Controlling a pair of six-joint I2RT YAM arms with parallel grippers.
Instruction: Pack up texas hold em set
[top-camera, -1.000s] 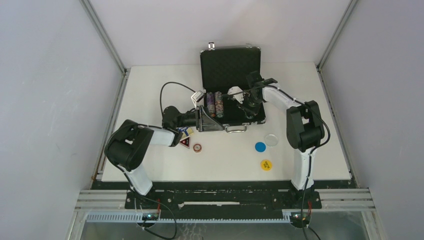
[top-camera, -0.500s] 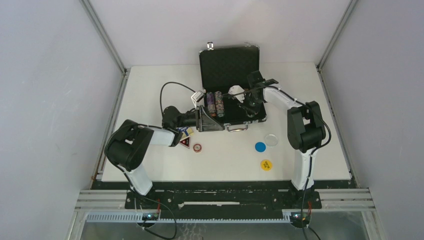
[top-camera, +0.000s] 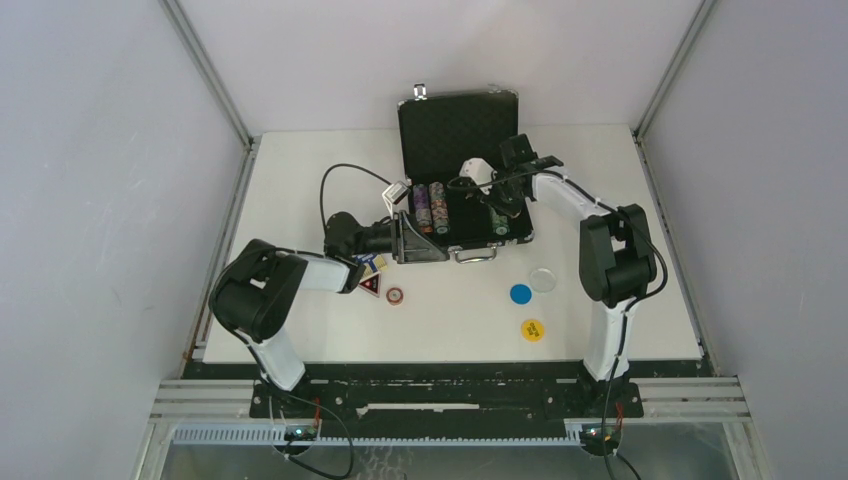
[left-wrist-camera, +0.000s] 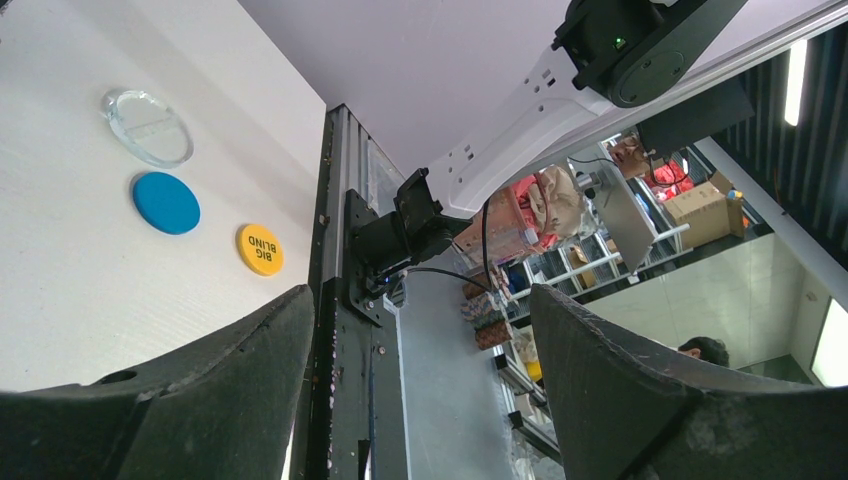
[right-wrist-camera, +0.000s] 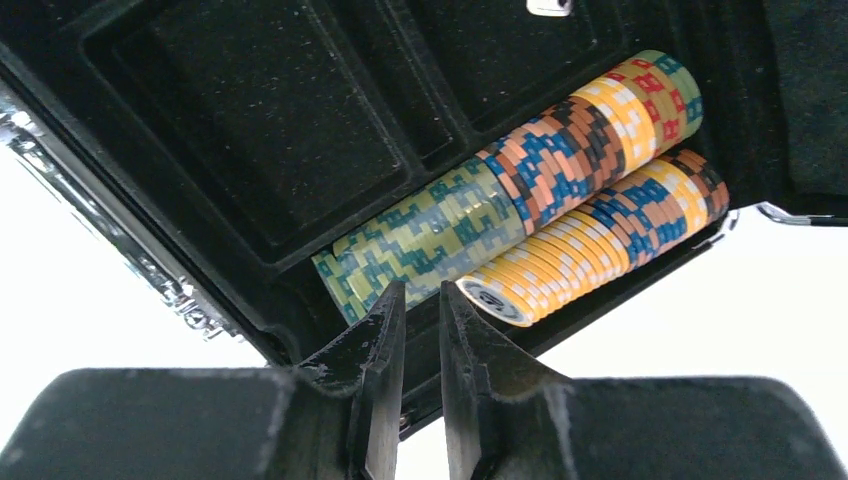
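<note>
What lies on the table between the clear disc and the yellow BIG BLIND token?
The blue round token lies between the clear disc and the yellow BIG BLIND token, touching neither; the left wrist view shows it.

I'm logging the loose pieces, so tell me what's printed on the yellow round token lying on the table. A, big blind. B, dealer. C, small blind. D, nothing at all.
A: the left wrist view shows the yellow round token reading BIG BLIND, lying on the table next to the blue token.
</note>
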